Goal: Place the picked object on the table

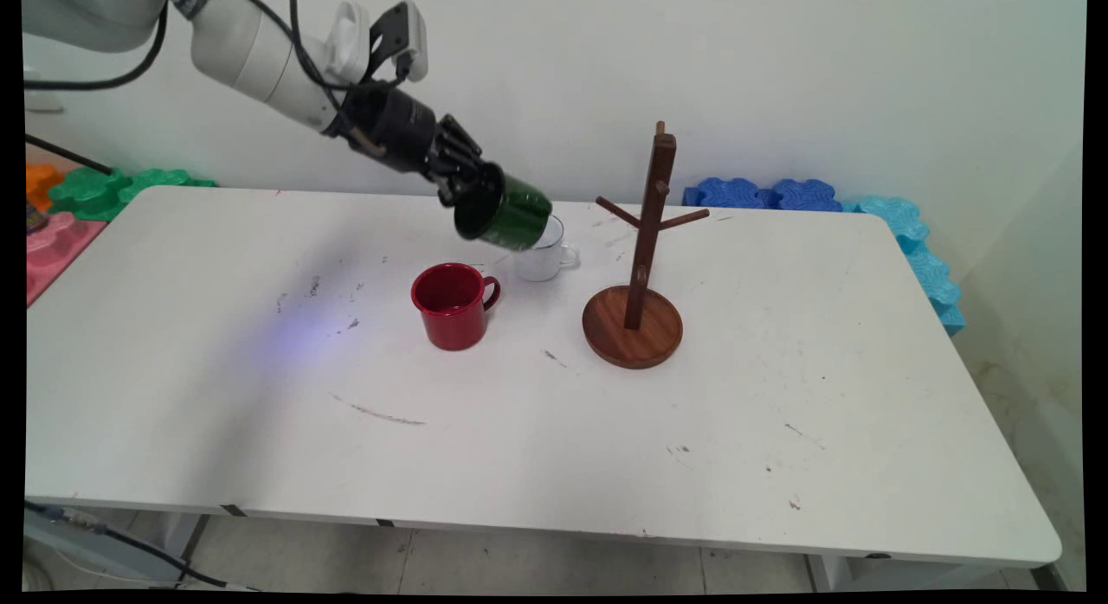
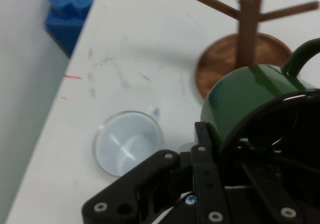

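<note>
While pincer (image 1: 467, 187) grips green mug (image 1: 511, 213), white mug (image 1: 545, 256) below.

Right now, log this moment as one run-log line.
gripper: shut on green mug, tilted, airborne | below: white mug | near: red mug, wooden mug tree

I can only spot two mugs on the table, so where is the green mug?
The green mug is off the table, held tilted in the end effector, above the white mug, between the red mug and the wooden mug tree.
</note>
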Controlling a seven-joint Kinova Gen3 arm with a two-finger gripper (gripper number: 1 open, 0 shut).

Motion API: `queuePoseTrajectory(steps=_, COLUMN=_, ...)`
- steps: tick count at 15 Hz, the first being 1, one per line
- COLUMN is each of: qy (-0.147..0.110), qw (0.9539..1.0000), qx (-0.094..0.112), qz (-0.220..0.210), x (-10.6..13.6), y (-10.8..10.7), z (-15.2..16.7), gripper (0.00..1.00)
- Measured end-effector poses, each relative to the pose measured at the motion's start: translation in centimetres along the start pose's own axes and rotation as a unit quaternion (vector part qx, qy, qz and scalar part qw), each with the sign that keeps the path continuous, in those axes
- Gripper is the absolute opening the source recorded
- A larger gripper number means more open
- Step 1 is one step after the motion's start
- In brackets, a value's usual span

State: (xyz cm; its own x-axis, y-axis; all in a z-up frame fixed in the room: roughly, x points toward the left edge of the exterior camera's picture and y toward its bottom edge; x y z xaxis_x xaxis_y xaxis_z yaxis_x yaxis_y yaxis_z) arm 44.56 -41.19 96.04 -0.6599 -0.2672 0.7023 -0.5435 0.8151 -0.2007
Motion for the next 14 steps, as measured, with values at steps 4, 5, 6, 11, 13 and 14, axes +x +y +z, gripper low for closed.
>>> queuePoseTrajectory(steps=4, qy=-0.021, qw=0.9995, qx=-0.025, qz=0.001, x=-0.3, y=3.0, z=0.1, gripper=0.00)
queuePoseTrajectory(steps=5, qy=-0.027, qw=0.9992, qx=-0.030, qz=0.001, x=-0.3, y=3.7, z=0.2, gripper=0.00)
queuePoseTrajectory(steps=6, qy=-0.033, qw=0.9988, qx=-0.036, qz=0.001, x=-0.4, y=4.5, z=0.5, gripper=0.00)
queuePoseTrajectory(steps=11, qy=-0.056, qw=0.9971, qx=-0.052, qz=-0.001, x=-0.5, y=6.6, z=1.7, gripper=0.00)
queuePoseTrajectory(steps=13, qy=-0.064, qw=0.9963, qx=-0.056, qz=-0.003, x=-0.5, y=7.2, z=2.3, gripper=0.00)
queuePoseTrajectory(steps=14, qy=-0.071, qw=0.9957, qx=-0.060, qz=-0.005, x=-0.6, y=7.5, z=2.7, gripper=0.00)
